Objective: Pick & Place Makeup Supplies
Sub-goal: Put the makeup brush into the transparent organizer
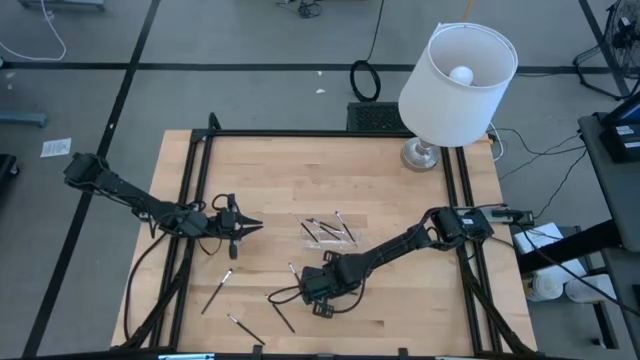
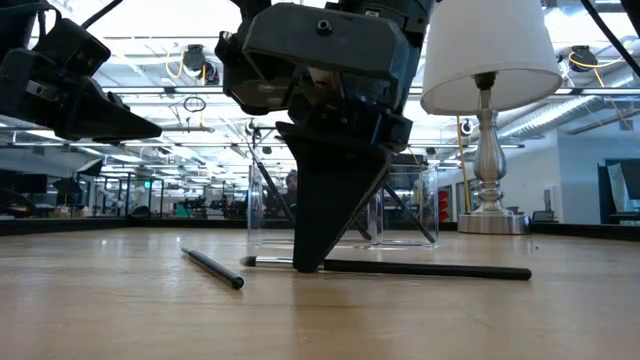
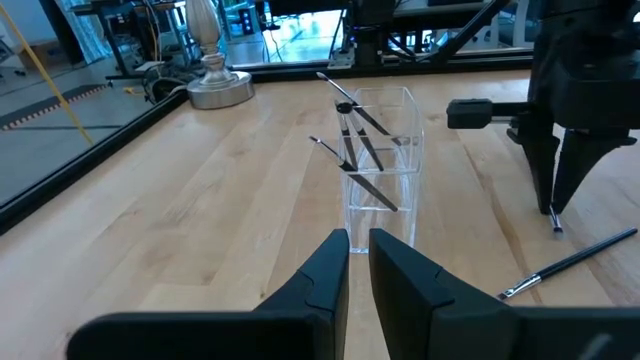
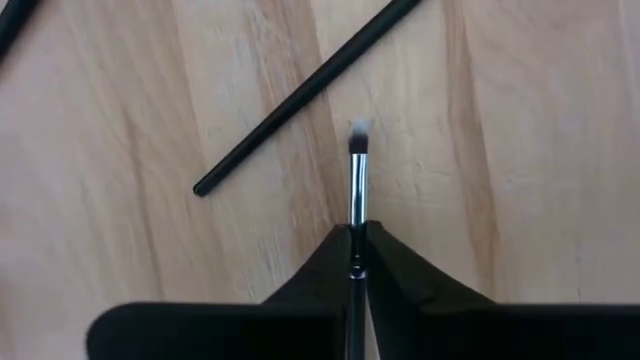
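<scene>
Several makeup sticks (image 3: 362, 150) — clear tray (image 3: 385, 185), upright

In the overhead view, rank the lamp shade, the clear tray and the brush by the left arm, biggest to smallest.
1. Lamp shade, by far the largest.
2. Clear tray.
3. Brush, a thin stick; about as long as the tray, but far slimmer.

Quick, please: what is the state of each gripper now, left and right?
Left gripper: nearly closed, holding nothing, hovering beside the clear tray.
Right gripper: closed on a brush at the table.
</scene>
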Controlling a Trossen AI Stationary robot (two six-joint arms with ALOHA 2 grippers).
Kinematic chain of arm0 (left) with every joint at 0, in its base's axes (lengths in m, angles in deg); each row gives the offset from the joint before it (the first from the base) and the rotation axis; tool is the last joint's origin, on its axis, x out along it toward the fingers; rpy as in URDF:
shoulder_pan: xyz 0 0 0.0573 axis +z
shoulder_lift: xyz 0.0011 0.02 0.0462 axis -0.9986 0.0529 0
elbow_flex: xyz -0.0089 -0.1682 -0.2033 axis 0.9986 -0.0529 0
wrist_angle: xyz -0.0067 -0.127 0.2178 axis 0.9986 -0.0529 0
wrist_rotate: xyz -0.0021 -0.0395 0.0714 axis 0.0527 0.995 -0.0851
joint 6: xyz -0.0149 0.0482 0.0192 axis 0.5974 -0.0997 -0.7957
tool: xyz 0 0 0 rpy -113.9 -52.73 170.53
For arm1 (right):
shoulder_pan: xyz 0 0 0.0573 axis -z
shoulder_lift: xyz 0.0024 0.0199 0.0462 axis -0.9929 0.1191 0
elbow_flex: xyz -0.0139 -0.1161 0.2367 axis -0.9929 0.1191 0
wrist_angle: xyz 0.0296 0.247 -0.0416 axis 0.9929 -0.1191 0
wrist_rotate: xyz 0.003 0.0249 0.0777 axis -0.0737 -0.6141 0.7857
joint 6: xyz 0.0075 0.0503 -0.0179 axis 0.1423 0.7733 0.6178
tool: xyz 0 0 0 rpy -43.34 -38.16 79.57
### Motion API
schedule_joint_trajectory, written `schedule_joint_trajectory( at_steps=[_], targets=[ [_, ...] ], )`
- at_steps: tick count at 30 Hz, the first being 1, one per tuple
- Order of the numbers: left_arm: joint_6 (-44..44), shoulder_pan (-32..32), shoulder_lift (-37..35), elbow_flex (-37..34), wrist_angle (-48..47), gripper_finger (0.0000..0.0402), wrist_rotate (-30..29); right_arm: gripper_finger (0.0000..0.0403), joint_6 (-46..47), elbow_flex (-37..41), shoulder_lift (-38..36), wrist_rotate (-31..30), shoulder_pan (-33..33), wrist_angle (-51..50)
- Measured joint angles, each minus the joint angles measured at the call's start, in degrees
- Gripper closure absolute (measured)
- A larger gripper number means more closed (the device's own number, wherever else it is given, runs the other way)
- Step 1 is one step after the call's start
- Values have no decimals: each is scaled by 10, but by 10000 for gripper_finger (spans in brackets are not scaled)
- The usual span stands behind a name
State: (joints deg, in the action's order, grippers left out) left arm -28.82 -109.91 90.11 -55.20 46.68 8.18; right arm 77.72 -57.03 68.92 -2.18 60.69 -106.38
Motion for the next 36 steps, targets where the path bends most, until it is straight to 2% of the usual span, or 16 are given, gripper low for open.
schedule_joint_trajectory(
  at_steps=[13,26,36],
  targets=[
    [2,0,0,0,0,350,0,401,41,1,0,7,-1,26],
    [1,0,0,0,0,350,0,402,43,2,-3,4,-3,47],
    [1,0,0,0,0,350,0,403,47,0,-33,-23,-3,58]
  ],
)
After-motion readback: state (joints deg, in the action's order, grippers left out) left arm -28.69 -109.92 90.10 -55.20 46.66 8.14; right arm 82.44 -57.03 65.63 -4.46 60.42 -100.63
